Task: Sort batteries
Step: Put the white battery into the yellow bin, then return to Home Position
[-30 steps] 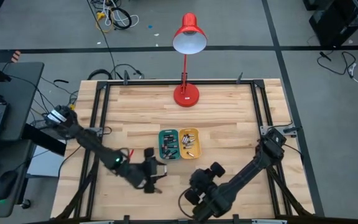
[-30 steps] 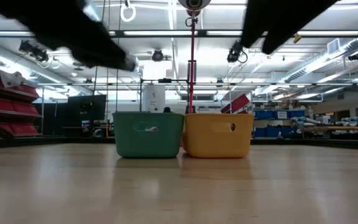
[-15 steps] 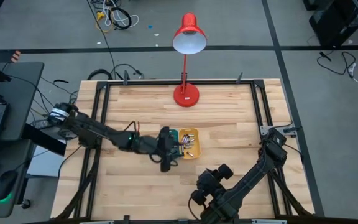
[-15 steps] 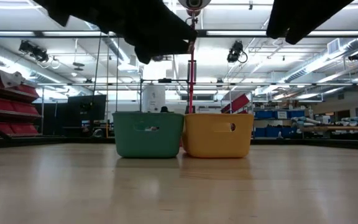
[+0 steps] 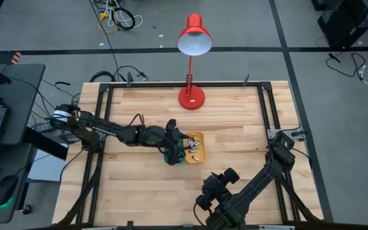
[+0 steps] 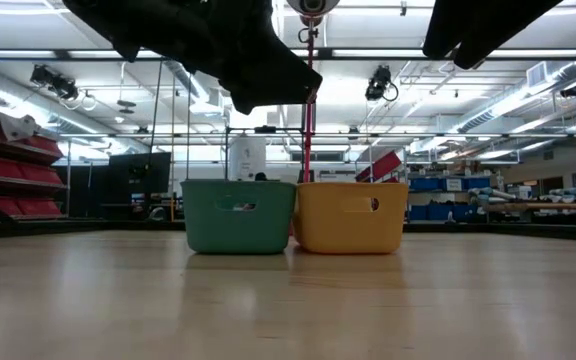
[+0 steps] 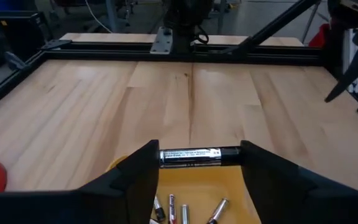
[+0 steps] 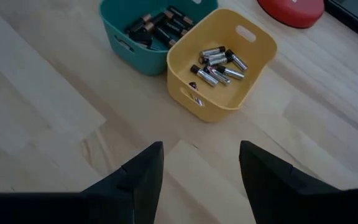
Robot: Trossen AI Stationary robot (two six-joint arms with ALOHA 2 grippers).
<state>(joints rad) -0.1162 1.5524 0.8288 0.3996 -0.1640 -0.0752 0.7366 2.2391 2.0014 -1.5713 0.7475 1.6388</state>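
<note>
Where left claw (image 7: 199, 163) clamps, battery (image 7: 199, 155).

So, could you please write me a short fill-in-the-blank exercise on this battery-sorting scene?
1. The left gripper holds one ____ between its fingers.
2. It hovers above the ____ bin.
3. The teal bin stands ____ the yellow one.
4. The right gripper holds ____.

Answers: battery; yellow; beside; nothing
</note>
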